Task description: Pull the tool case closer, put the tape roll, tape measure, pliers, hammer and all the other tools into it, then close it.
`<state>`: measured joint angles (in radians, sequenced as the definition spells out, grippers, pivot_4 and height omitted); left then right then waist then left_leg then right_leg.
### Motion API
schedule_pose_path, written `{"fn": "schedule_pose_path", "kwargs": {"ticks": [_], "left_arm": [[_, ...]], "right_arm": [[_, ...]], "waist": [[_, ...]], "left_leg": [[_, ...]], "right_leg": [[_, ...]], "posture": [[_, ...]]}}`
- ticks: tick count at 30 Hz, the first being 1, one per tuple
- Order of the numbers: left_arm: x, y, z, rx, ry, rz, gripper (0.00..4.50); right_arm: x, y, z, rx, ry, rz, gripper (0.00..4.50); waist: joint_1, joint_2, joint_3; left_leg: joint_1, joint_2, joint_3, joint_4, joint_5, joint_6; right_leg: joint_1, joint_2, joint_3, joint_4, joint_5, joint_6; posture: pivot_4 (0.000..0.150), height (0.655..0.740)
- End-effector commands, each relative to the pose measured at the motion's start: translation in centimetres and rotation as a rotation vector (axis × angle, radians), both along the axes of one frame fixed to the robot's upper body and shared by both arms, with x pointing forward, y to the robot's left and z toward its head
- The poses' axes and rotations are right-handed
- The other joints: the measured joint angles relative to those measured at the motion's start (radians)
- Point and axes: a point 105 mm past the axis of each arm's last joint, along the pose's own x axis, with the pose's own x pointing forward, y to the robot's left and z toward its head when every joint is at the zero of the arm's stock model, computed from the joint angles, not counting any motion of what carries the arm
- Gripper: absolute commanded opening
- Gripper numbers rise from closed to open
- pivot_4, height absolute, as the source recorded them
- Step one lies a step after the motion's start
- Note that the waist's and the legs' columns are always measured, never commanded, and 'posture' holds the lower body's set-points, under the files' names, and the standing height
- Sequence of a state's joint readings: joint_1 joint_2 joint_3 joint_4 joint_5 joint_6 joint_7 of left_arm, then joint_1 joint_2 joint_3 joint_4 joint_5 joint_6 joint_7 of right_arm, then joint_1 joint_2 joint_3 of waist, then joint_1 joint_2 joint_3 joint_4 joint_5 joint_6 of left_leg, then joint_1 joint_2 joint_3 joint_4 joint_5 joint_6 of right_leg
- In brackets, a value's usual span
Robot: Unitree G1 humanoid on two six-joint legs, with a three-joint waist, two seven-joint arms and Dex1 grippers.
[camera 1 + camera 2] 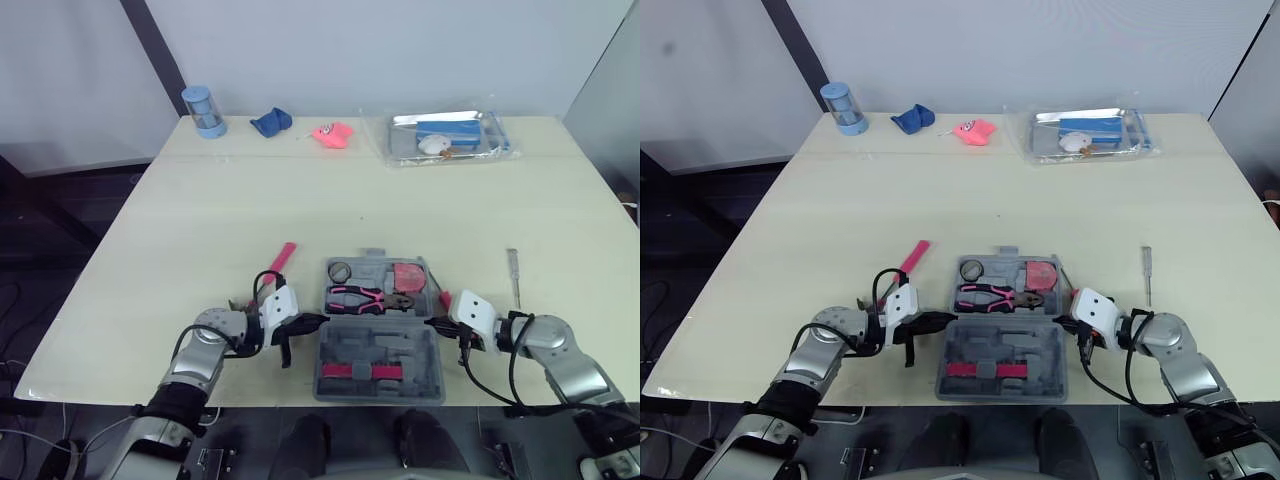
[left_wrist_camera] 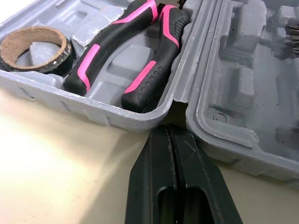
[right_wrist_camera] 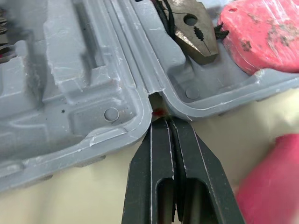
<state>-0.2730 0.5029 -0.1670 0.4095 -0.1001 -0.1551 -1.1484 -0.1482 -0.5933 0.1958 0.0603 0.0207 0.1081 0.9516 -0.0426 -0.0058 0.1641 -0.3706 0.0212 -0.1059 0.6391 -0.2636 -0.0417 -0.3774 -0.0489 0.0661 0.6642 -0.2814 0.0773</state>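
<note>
The grey tool case (image 1: 425,355) lies open near the table's front edge. Its far half holds the black tape roll (image 1: 340,271), the pink-and-black pliers (image 1: 360,298) and a pink tape measure (image 1: 407,275). A pink-and-black piece (image 1: 350,371) sits in the near half. My left gripper (image 1: 318,320) is shut, its tip at the case's left hinge notch (image 2: 175,109). At the right hinge notch (image 3: 156,100) my right gripper (image 1: 432,322) is shut too. A pink-handled tool (image 1: 283,257) lies left of the case, its near end hidden behind my left arm. A slim screwdriver (image 1: 513,275) lies to the right.
A small pink object (image 1: 444,299) rests beside my right gripper. Along the back edge stand a blue cup (image 1: 204,110), a blue cloth (image 1: 271,121), a pink toy (image 1: 332,134) and a clear bag of items (image 1: 447,137). The table's front edge runs just under the case.
</note>
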Motion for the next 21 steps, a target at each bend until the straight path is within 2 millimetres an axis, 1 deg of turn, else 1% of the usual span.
{"fn": "schedule_pose_path", "kwargs": {"ticks": [1, 5, 21], "left_arm": [[0.3, -1.5, 0.9, -0.029, -0.043, -0.044, 0.00], [0.9, -1.7, 0.8, -0.022, -0.050, -0.030, 0.00], [1.9, -2.3, 0.7, -0.029, -0.071, 0.002, 0.00]], "right_arm": [[0.5, 1.4, 1.0, 0.031, -0.051, 0.033, 0.05], [0.7, 1.4, 0.9, 0.030, -0.053, 0.028, 0.05], [1.7, 1.5, 0.8, 0.039, -0.074, -0.004, 0.05]], "waist": [[0.000, 0.000, 0.000], [0.001, 0.000, 0.000], [0.001, 0.000, 0.000]], "left_leg": [[0.000, 0.000, 0.000, 0.000, 0.000, 0.000], [0.000, 0.000, 0.000, 0.000, 0.000, 0.000], [0.000, 0.000, 0.000, 0.002, 0.000, 0.000]], "right_leg": [[0.000, 0.000, 0.000, 0.000, 0.000, 0.000], [0.000, 0.000, 0.000, 0.000, 0.000, 0.000], [0.001, 0.000, 0.000, 0.001, 0.000, 0.000]], "posture": [[0.150, 0.7400], [0.150, 0.7400], [0.150, 0.7400]]}}
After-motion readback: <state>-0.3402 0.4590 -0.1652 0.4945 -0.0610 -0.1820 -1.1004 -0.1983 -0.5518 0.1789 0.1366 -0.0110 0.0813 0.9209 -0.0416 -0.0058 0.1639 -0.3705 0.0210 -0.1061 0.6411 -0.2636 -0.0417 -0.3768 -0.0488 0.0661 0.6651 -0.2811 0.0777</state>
